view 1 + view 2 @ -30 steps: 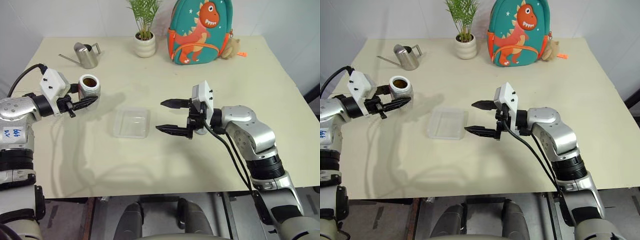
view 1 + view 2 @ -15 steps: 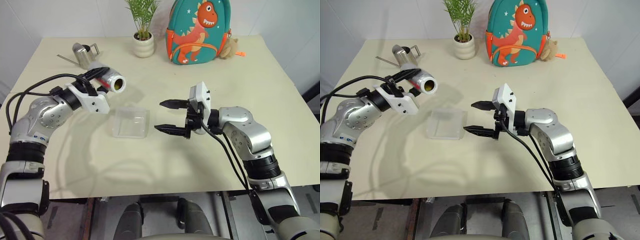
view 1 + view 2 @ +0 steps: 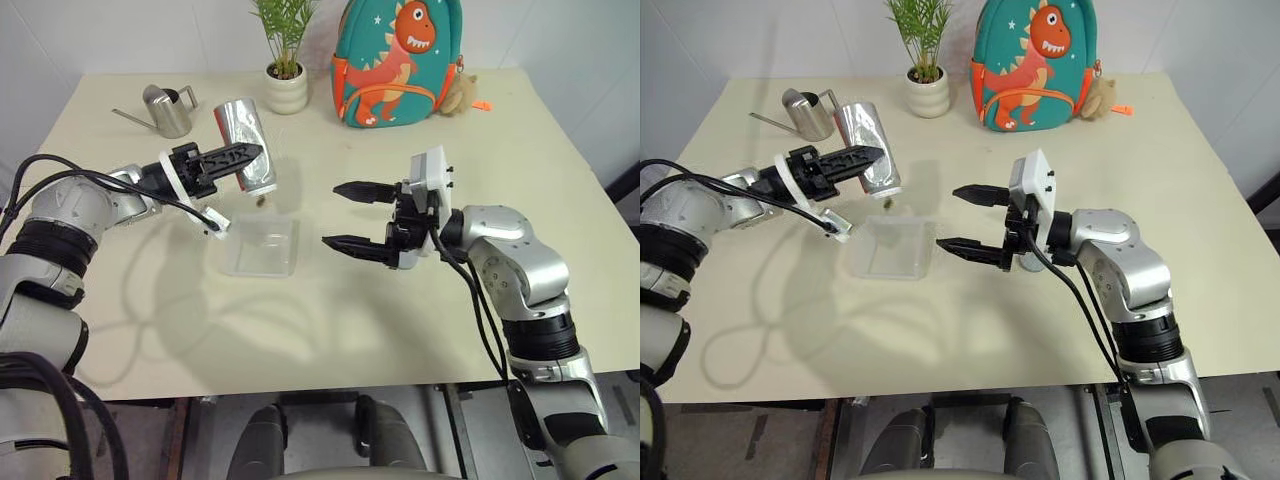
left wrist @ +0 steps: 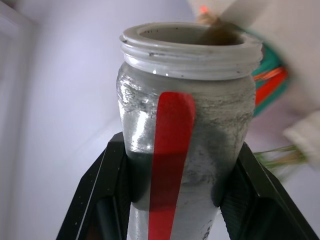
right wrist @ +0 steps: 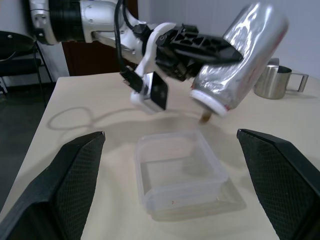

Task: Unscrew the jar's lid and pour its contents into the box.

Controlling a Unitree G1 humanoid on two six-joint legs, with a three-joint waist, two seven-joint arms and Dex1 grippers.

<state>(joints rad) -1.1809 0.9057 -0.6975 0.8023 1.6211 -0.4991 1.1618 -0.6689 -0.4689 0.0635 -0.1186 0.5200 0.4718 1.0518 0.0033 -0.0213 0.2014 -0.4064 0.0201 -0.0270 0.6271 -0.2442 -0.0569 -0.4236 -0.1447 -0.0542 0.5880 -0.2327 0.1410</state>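
My left gripper (image 3: 252,154) is shut on the silvery jar (image 3: 243,128) with the red stripe and holds it in the air, tipped mouth-down over the far edge of the clear box (image 3: 262,247). A small brownish piece of the contents (image 3: 261,201) is falling from the pale rim towards the box. In the left wrist view the black fingers (image 4: 98,194) clamp both sides of the jar (image 4: 210,125). My right gripper (image 3: 346,215) is open and empty to the right of the box, pointing at it. The lid is on the table, partly hidden beneath my right gripper.
At the back of the table stand a steel watering can (image 3: 172,108), a white plant pot (image 3: 286,90) and a teal dinosaur backpack (image 3: 398,62) with a small plush toy (image 3: 460,95) beside it. The table's front edge (image 3: 300,382) runs just before me.
My left arm has swung the jar to the right, to above the box, and rolled it from upright to mouth-down. A piece is dropping out. The right gripper has barely moved.
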